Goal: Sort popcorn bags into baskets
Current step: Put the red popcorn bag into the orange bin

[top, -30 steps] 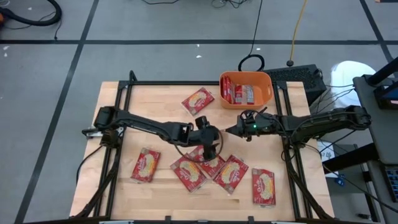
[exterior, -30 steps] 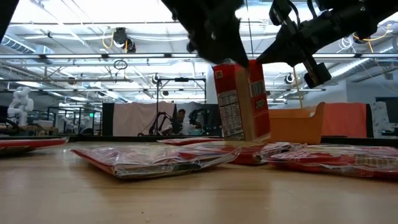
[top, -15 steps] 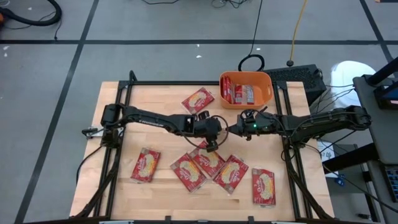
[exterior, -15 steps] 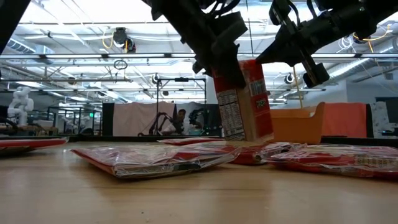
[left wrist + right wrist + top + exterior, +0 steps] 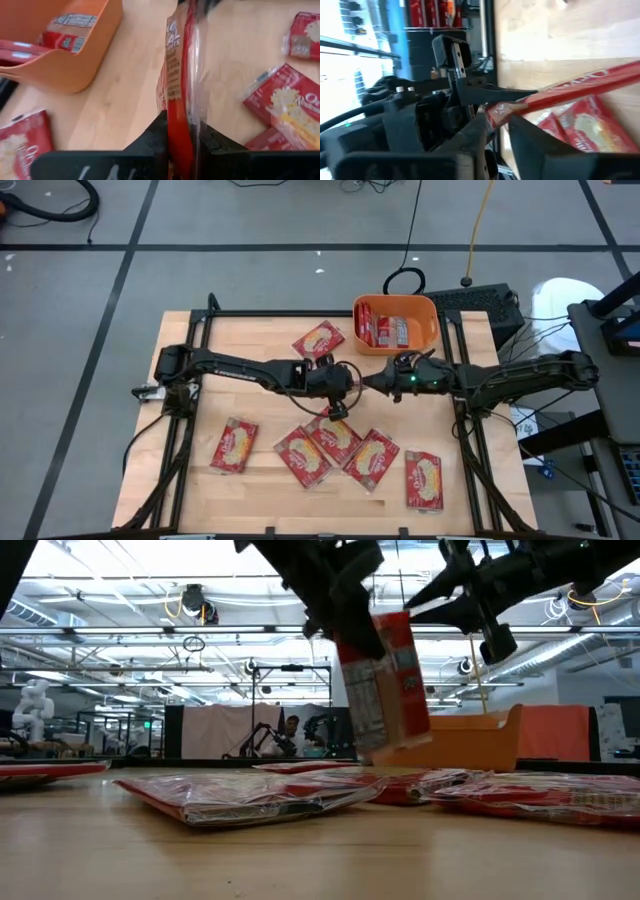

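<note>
One red popcorn bag [image 5: 385, 680] hangs on edge over the middle of the table, between my two grippers. My left gripper [image 5: 338, 387] is shut on it from the table's left. My right gripper [image 5: 372, 384] comes level from the right and stands open, with the bag's near end [image 5: 495, 112] between its fingertips. The orange basket [image 5: 432, 330] stands at the far right with packets standing inside. Other popcorn bags lie flat on the table: one far [image 5: 318, 340], one left [image 5: 233, 445], a pile in the middle [image 5: 340, 445], one right [image 5: 423, 480]. My left gripper pinches the bag's upper edge [image 5: 179, 120] between its two fingers, which slant down from the table's left. The bag hangs below them, tilted, its lower edge [image 5: 390, 748] clear of the packets beneath. My right gripper has open fingers on either side of the bag's end; I cannot tell whether they touch it.
The basket's wall [image 5: 75, 65] is close beyond the held bag. The pile of flat packets [image 5: 250, 795] lies right under and in front of the grippers. Black frame rails run along the table's left and right sides [image 5: 190, 360].
My left gripper has gone toward the far edge, closed on the bag's upper edge and taken hold. My right gripper, shut on the bag before, has opened. The bag, upright with its lower edge down by the pile, now hangs a little higher and tipped.
</note>
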`<action>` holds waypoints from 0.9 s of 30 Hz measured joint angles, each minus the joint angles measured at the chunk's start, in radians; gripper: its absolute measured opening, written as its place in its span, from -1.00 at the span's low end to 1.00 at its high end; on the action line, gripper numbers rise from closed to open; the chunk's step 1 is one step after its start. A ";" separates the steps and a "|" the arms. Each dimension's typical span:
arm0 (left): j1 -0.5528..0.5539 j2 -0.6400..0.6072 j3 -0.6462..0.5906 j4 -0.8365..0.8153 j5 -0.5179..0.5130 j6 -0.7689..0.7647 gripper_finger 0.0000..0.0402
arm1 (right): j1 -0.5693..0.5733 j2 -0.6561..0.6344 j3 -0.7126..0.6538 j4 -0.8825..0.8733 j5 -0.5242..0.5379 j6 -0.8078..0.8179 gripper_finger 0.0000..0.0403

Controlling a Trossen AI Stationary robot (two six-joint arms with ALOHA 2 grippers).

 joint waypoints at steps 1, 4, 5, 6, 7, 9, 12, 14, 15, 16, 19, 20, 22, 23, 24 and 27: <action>0.000 -0.009 0.000 -0.005 -0.001 0.009 -0.81 | -0.005 -0.011 0.000 0.006 0.002 -0.016 -0.53; 0.000 -0.053 0.000 -0.024 -0.033 0.044 -0.82 | -0.029 -0.045 0.000 0.067 0.008 -0.106 -0.35; 0.000 -0.070 0.000 -0.027 -0.052 0.052 -0.82 | -0.037 -0.056 0.000 0.097 0.006 -0.145 -0.30; 0.000 -0.088 0.000 -0.027 -0.066 0.062 -0.82 | -0.045 -0.070 0.000 0.119 0.005 -0.191 -0.25; 0.000 -0.103 0.000 -0.032 -0.084 0.072 -0.82 | -0.052 -0.080 0.000 0.144 0.002 -0.238 -0.21; 0.000 -0.137 0.000 -0.032 -0.127 0.111 -0.82 | -0.064 -0.099 0.000 0.184 0.002 -0.278 -0.15; 0.000 -0.180 0.000 0.004 -0.166 0.249 -0.82 | -0.093 -0.122 0.000 0.178 0.002 -0.220 -0.13; 0.000 -0.204 0.000 0.019 -0.190 0.362 -0.82 | -0.108 -0.128 0.000 0.178 0.002 -0.178 -0.13; 0.000 -0.213 0.000 0.043 -0.204 0.416 -0.82 | -0.113 -0.129 0.000 0.181 0.002 -0.148 -0.13; 0.000 -0.224 0.000 0.061 -0.216 0.468 -0.82 | -0.120 -0.130 0.000 0.184 0.000 -0.111 -0.13; 0.000 -0.235 0.001 0.106 -0.267 0.606 -0.82 | -0.136 -0.121 0.000 0.188 -0.002 -0.048 -0.13; 0.000 -0.235 0.001 0.123 -0.293 0.647 -0.82 | -0.140 -0.117 0.000 0.185 -0.002 -0.033 -0.13; 0.000 -0.236 0.000 0.118 -0.342 0.725 -0.82 | -0.143 -0.102 0.000 0.198 -0.002 0.003 -0.12; 0.000 -0.236 0.000 0.126 -0.356 0.768 -0.82 | -0.147 -0.100 0.000 0.199 -0.002 0.021 -0.12; 0.000 -0.236 0.000 0.130 -0.362 0.806 -0.82 | -0.148 -0.097 -0.001 0.200 0.003 0.041 -0.12; 0.000 -0.238 0.000 0.129 -0.384 0.891 -0.82 | -0.150 -0.082 -0.001 0.217 0.054 0.121 -0.12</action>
